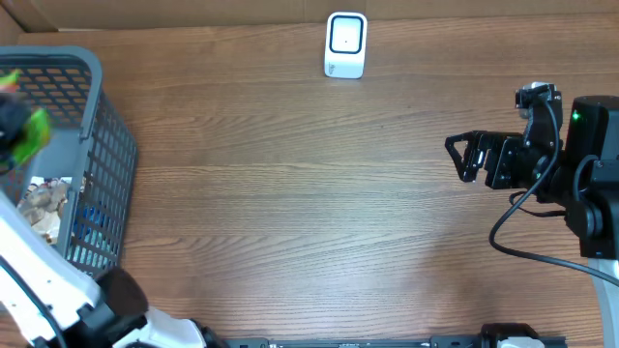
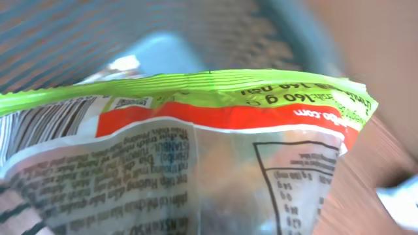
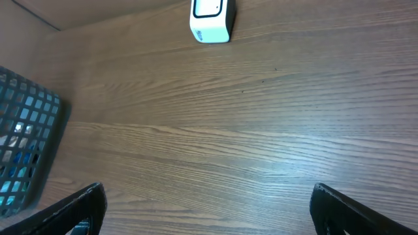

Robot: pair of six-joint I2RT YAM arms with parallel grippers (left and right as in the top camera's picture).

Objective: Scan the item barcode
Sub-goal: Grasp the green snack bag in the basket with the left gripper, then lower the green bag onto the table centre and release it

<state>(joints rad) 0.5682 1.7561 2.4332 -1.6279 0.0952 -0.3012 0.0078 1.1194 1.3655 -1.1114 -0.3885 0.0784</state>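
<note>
A snack packet (image 1: 37,126), green along its sealed top edge with a red band below, hangs over the grey wire basket (image 1: 97,77) at the far left of the table (image 1: 290,213). It is blurred in the overhead view. The left gripper (image 1: 19,128), a dark shape right against the packet, is fully closed and appears to be pinching it, though the fingers themselves cannot be made out. In the left wrist view the packet (image 2: 196,163) fills the picture. Its green seam runs across from left to right, and the barcode (image 2: 46,124) shows as black stripes on the panel at the left edge, facing that camera. More items lie in the basket below, too small to name. The white scanner (image 1: 345,44) stands upright near the far edge of the table, about midway across, so it is well apart from the packet, off to the robot's right and further back. The carry would therefore run rightward and away from the basket, and the barcode panel would likely need turning toward the scanner's face. The right gripper (image 1: 464,155) hovers over bare wood on the right side, jaws spread wide and holding nothing. Its wrist view shows the scanner (image 3: 211,19) ahead of it. It is the nearer arm to the scanner, but the left arm has the packet.
</note>
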